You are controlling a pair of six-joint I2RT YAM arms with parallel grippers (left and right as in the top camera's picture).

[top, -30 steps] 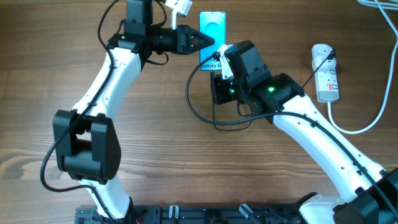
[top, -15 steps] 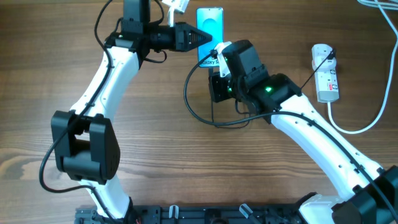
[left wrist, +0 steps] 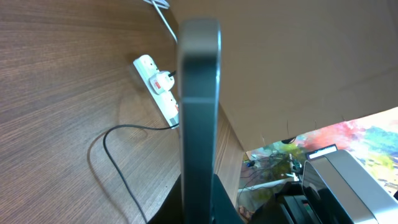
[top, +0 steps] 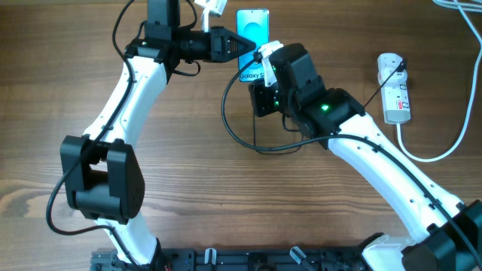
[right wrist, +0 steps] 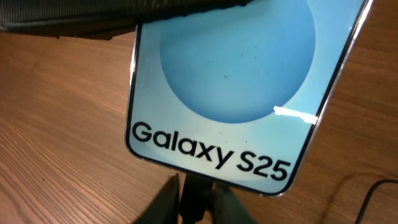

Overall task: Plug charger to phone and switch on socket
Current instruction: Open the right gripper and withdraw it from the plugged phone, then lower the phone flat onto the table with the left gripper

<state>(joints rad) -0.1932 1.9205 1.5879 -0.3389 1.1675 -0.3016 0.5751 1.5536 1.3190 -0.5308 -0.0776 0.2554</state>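
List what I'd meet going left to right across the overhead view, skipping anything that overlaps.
Left arm's elbow joint → phone → green light on the right arm → socket → white cable.

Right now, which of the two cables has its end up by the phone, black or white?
The thin black charger cable, its end in the right gripper at the phone's bottom edge. The thicker white cable lies far right, running from the socket.
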